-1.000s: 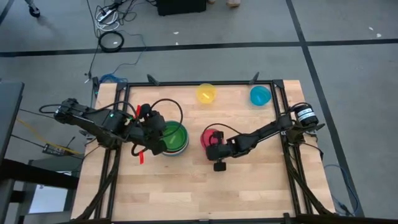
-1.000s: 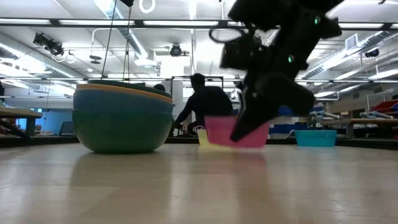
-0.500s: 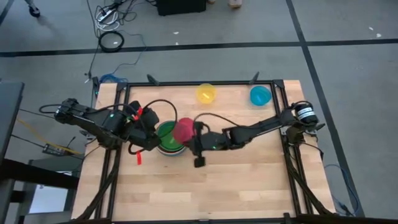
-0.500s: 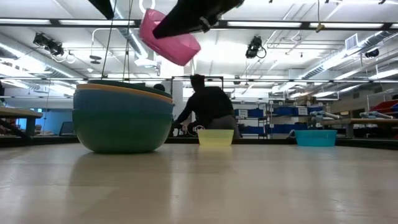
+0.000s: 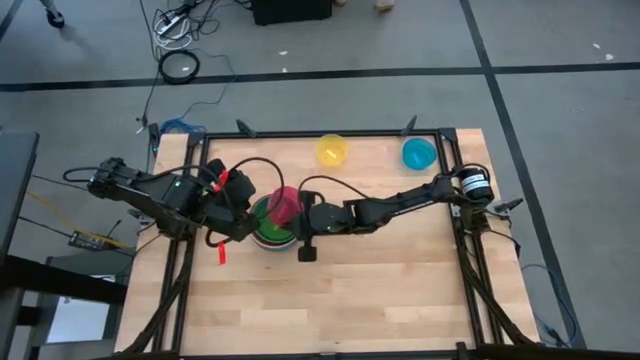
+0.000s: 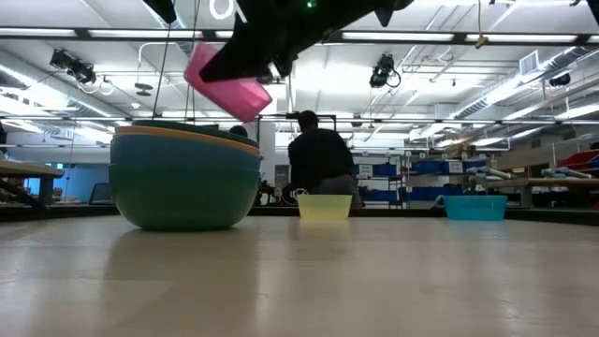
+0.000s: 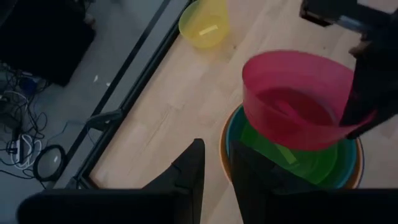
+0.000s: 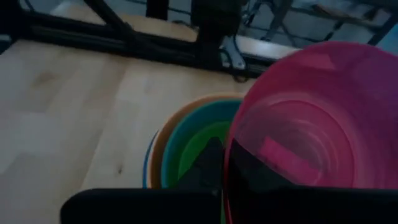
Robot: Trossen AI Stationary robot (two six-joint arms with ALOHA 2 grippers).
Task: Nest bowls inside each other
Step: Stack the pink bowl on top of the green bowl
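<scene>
A stack of nested bowls (image 5: 268,236), its lime green inside (image 7: 292,158) showing, stands left of the table's middle. My left gripper (image 5: 248,214) is above its left rim. A pink-red bowl (image 5: 283,204) hangs tilted over the stack (image 6: 185,178), carried by my right gripper (image 5: 297,212), which reaches in from the right. A yellow bowl (image 5: 332,150) and a cyan bowl (image 5: 419,153) rest on their bases near the far edge. My left gripper (image 7: 216,177) is open above the stack's left rim (image 7: 222,142). It slants down from the table's left. The stack rests on its base on the table. My right gripper (image 8: 225,167) pinches the pink-red bowl's rim (image 8: 231,140), one finger (image 8: 208,163) outside the wall and one inside, seen through it. The fingers slant down from the table's right. The bowl (image 6: 227,84) is lifted clear, tilted, above the stack.
A black frame (image 5: 320,134) runs around the table's edges. Bare wood lies in front of the stack and to the right of it. A person (image 6: 318,164) stands in the room beyond the far edge.
My right gripper has lifted the pink-red bowl off the table at the middle, carried it up and toward the table's left edge, and now holds it tilted over the stack. It stayed shut on the bowl. The stack has not moved.
</scene>
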